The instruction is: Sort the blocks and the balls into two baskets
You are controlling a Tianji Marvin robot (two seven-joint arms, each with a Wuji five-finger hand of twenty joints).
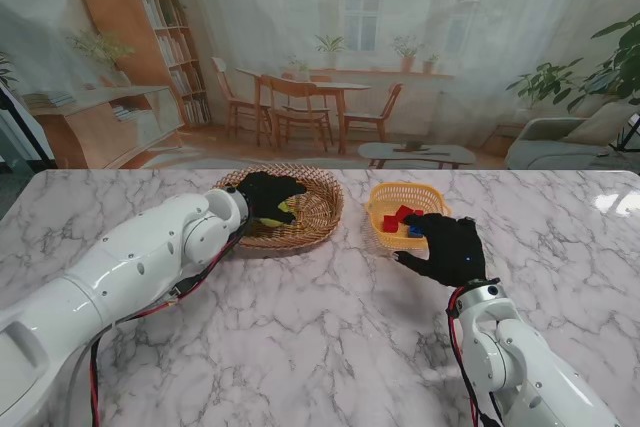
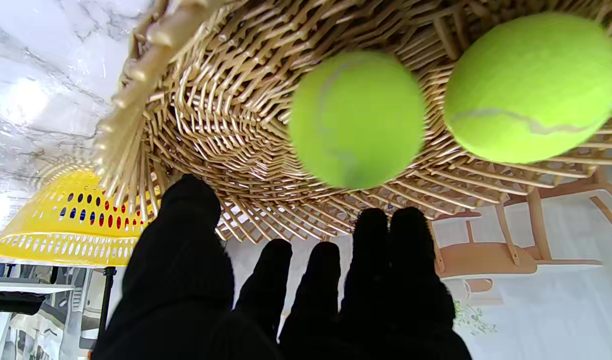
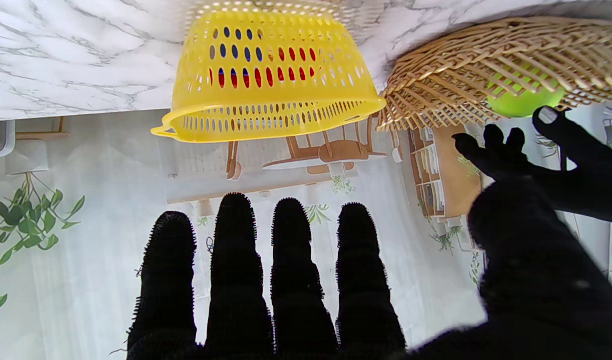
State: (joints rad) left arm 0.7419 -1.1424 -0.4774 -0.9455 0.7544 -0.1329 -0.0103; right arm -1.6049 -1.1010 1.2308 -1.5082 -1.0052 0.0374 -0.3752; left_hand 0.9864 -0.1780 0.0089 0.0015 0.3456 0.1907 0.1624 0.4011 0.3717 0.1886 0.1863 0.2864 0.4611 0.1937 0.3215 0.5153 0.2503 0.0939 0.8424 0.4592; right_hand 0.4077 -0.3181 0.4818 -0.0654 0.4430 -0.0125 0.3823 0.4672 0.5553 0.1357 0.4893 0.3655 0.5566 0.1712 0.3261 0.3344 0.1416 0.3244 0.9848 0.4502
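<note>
My left hand (image 1: 265, 194) hovers over the round wicker basket (image 1: 318, 215), fingers spread and holding nothing. In the left wrist view two yellow-green tennis balls show against the wicker weave (image 2: 225, 125). One ball (image 2: 357, 119) is blurred, just past my fingertips (image 2: 190, 200); the other ball (image 2: 533, 87) is sharp and lies in the basket. My right hand (image 1: 448, 245) is open beside the yellow plastic basket (image 1: 380, 209), on the side nearer to me. That basket holds red blocks (image 1: 397, 217) and a blue block (image 1: 415, 231).
The two baskets stand side by side at the far edge of the marble table (image 1: 330, 327), the wicker one on the left. In the right wrist view the yellow basket (image 3: 270, 100) is straight ahead, the wicker basket (image 3: 461, 65) beside it.
</note>
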